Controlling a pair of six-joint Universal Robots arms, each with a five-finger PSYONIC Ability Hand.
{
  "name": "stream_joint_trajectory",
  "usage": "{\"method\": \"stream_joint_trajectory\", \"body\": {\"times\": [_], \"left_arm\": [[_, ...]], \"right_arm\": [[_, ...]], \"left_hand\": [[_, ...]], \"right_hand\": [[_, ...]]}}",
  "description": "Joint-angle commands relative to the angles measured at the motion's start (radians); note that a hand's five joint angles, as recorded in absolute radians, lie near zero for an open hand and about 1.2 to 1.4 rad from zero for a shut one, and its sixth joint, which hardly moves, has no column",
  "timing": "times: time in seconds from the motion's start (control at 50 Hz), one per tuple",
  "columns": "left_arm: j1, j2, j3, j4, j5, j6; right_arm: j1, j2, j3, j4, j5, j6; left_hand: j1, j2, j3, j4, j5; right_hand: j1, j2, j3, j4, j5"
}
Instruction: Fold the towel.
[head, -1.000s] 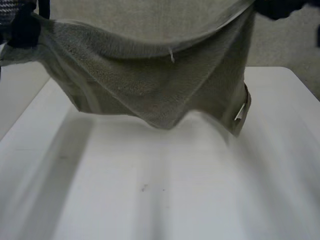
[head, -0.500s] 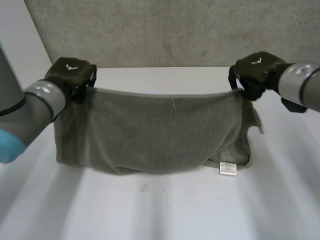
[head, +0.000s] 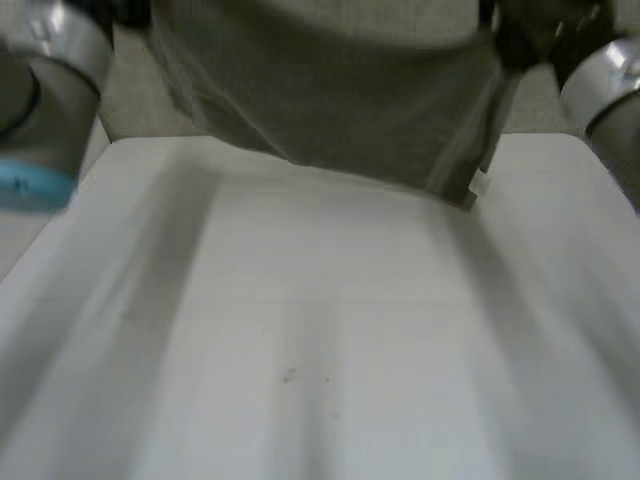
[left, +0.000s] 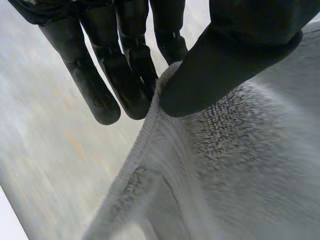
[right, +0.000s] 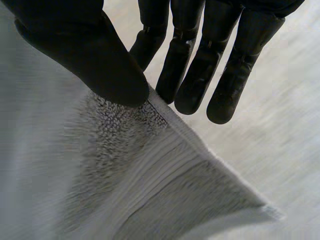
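A grey-green towel (head: 330, 90) hangs spread above the far part of the white table (head: 320, 330), with a small white label (head: 480, 185) at its lower right corner. My left hand (left: 225, 60) pinches the towel (left: 235, 165) at an upper corner, thumb against straight fingers. At the opposite upper corner my right hand (right: 90, 50) pinches the towel (right: 100, 175) in the same way. In the head view my right hand (head: 530, 35) is high on the right, and the left forearm (head: 50, 90) is high on the left.
A grey wall stands beyond the table's far edge. A small dark speck (head: 288, 376) marks the tabletop in front of me.
Half a second ago the towel hung lower in the head view, its bottom edge clear of the table. The left hand has since risen a little and the right sunk a little, both coming nearer, and the towel still hangs clear of the tabletop.
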Motion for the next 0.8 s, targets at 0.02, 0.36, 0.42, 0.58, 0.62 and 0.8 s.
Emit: {"method": "stream_joint_trajectory", "body": {"times": [0.02,0.36,0.42,0.58,0.62,0.8], "left_arm": [[0.007,0.064,-0.542,-0.01,0.019,0.012],[0.014,0.141,-0.797,0.036,0.04,0.118],[0.007,0.168,-0.793,0.036,0.039,0.115],[-0.014,0.227,-0.764,0.034,0.037,0.094],[-0.02,0.231,-0.756,0.033,0.037,0.083],[-0.023,0.241,-0.701,0.025,0.031,0.049]], "right_arm": [[-0.007,0.038,0.172,0.396,-0.075,-0.106],[-0.012,0.132,0.413,0.38,-0.078,-0.091],[-0.012,0.125,0.442,0.336,-0.079,-0.018],[0.002,0.118,0.494,0.295,-0.079,0.027],[0.004,0.115,0.502,0.283,-0.079,0.027],[0.004,0.116,0.528,0.22,-0.081,-0.007]], "left_hand": [[0.224,0.181,0.181,0.179,0.191],[0.224,0.181,0.181,0.179,0.191],[0.224,0.181,0.181,0.179,0.191],[0.224,0.181,0.181,0.179,0.191],[0.224,0.181,0.181,0.179,0.191],[0.224,0.181,0.181,0.179,0.191]], "right_hand": [[0.023,0.22,0.211,0.205,0.226],[-0.14,0.057,0.049,0.043,0.064],[-0.403,-0.206,-0.214,-0.22,-0.199],[-0.777,-0.58,-0.588,-0.594,-0.573],[-0.83,-0.633,-0.641,-0.647,-0.626],[-0.831,-0.634,-0.642,-0.648,-0.627]]}}
